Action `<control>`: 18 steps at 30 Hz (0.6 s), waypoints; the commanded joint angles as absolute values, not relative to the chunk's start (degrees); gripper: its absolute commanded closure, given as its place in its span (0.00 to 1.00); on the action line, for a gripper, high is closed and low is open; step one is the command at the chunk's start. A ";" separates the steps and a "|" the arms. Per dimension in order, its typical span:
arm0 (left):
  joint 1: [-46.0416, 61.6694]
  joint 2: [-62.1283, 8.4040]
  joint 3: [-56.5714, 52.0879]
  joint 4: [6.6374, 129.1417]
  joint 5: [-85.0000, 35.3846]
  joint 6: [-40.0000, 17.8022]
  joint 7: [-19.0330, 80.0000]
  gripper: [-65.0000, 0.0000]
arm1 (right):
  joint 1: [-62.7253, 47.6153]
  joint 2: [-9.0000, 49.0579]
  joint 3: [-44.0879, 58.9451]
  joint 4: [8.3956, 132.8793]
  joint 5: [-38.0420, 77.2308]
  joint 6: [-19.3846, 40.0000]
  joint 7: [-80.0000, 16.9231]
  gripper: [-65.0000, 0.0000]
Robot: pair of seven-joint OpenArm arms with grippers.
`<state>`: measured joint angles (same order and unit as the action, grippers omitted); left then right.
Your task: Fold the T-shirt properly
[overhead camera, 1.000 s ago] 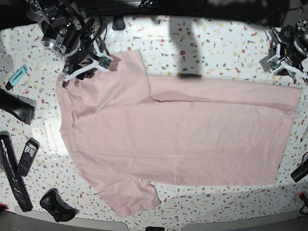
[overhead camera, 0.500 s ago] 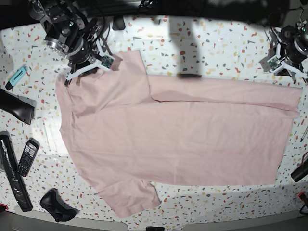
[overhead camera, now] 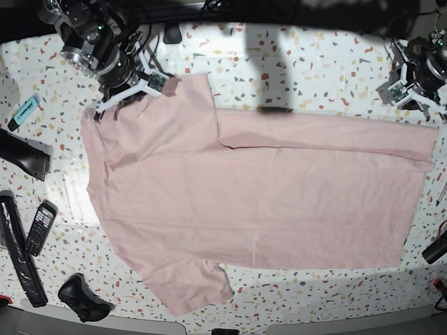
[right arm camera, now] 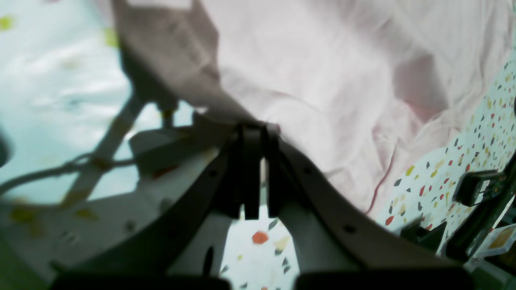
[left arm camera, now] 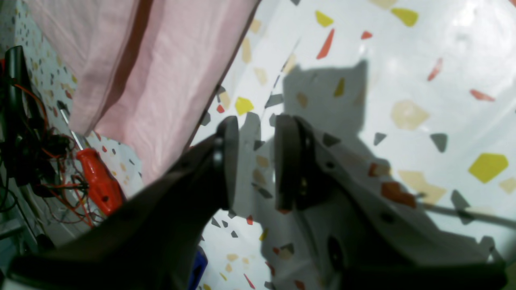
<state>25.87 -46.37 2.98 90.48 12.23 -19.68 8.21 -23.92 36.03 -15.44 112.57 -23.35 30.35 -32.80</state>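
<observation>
Right gripper [right arm camera: 258, 139] now pinched shut on the T-shirt [overhead camera: 258, 202] at its upper sleeve edge — jaws gaped a second back, hovering over the same spot. Grasp looks made; next fold can likely start. Shirt spread plain side up across the speckled table [overhead camera: 314, 63], one long side already tucked inward. Left gripper [left arm camera: 252, 161] part open, empty — parked over bare table just beside the hem corner.

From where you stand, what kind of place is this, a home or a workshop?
Most likely a robotics lab or workshop, not a home: two robot arms work over a speckled table holding a pink T-shirt, with an orange-handled screwdriver and loose wiring beside it.
</observation>
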 commanded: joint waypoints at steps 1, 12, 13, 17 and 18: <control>25.71 -47.48 2.20 91.22 11.97 -18.85 7.68 0.78 | -23.03 36.97 -15.00 114.54 -23.57 28.29 -32.45 1.00; 25.71 -47.42 2.20 91.22 11.94 -18.85 7.70 0.78 | -21.47 36.67 -15.00 115.61 -23.59 22.48 -32.34 1.00; 25.69 -47.29 2.20 91.22 11.97 -18.85 7.70 0.78 | -20.71 36.67 -15.00 115.63 -23.59 22.48 -32.34 1.00; 25.71 -45.98 2.20 91.22 11.97 -18.85 7.70 0.78 | -16.93 36.67 -15.00 115.61 -21.67 22.48 -32.34 1.00; 25.67 -45.47 2.20 91.22 12.21 -18.85 7.73 0.78 | -15.81 36.62 -15.00 115.61 -20.40 22.46 -32.36 1.00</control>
<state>25.85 -44.58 2.87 90.48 12.23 -19.70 8.21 -16.43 35.90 -15.42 114.63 -19.59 23.20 -33.04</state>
